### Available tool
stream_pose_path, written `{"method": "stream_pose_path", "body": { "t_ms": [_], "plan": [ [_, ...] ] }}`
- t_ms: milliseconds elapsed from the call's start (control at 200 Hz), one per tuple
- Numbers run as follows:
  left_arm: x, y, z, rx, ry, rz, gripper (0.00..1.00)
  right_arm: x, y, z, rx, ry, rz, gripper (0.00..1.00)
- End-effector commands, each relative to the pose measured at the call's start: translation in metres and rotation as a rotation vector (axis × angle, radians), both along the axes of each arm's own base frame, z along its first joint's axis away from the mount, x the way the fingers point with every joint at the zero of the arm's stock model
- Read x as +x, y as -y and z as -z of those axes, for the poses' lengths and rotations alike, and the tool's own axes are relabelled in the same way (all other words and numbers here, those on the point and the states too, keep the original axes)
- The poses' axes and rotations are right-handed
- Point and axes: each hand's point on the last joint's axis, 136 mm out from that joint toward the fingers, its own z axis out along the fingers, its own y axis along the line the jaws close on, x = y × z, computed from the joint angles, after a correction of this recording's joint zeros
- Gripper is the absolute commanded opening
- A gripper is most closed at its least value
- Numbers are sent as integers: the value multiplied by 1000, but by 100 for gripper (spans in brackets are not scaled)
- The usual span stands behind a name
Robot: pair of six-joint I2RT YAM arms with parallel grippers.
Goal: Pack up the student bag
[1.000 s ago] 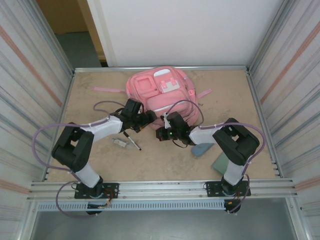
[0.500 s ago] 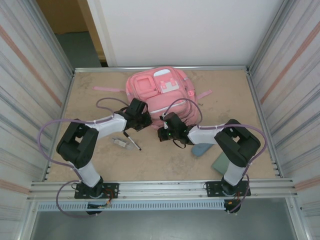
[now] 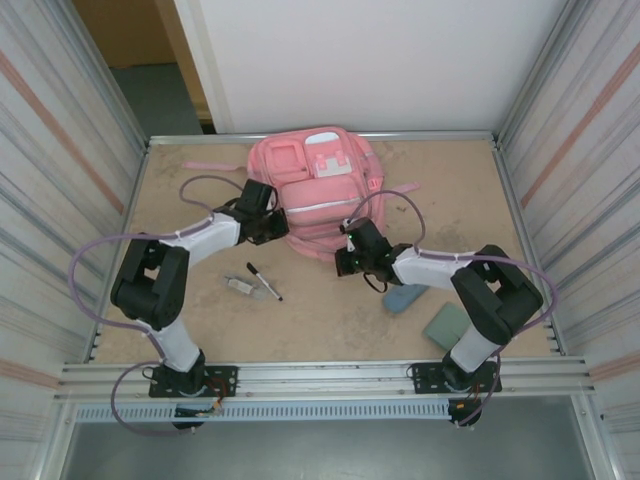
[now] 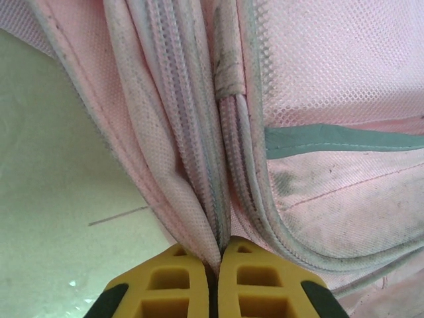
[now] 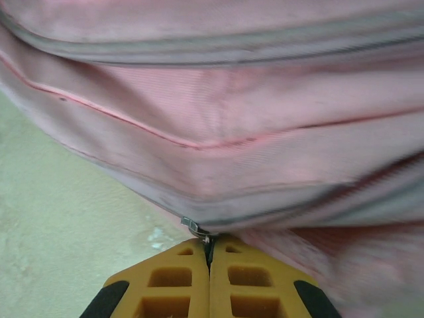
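Soft, even light is coming from overhead, throwing only faint shadows. Just beyond the right gripper (image 5: 209,244) the student bag (image 5: 218,132) is smearing, perhaps from motion blur; ahead of the left gripper (image 4: 216,250) its mesh is showing crisp.

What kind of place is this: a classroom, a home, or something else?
Probably a robot test booth: a sandy tabletop closed in by ribbed metal walls, a left arm and a right arm bolted to a metal rail, and a pink backpack to handle.
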Motion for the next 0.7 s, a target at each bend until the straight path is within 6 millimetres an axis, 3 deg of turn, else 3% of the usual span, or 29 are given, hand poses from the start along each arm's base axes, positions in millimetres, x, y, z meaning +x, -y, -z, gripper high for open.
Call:
{"method": "stream_pose_path", "body": {
  "t_ms": [0, 105, 291, 376, 511, 556, 626, 697],
  "plan": [
    [28, -41, -14, 136, 65, -42, 0, -35, 65, 40, -221, -240, 87, 0],
    [36, -48, -20, 167, 71, -39, 0, -34, 62, 33, -220, -278, 39, 0],
    [54, -64, -23, 99, 35, -53, 0, -30, 74, 30, -242, -332, 13, 0],
    [66, -63, -27, 85, 57, -24, 2, -28, 72, 29, -251, -357, -35, 0],
    [87, -55, -33, 76, 81, 10, 3, -24, 53, 26, -197, -392, -104, 0],
    [90, -54, -34, 69, 86, 3, 10, -22, 41, 22, -141, -408, -107, 0],
    [89, -57, -35, 67, 98, -27, 29, -22, 15, 13, -25, -432, -121, 0],
    [77, -60, -42, 53, 102, -42, 44, -23, -8, 2, 65, -432, -136, 0]
  ]
}}
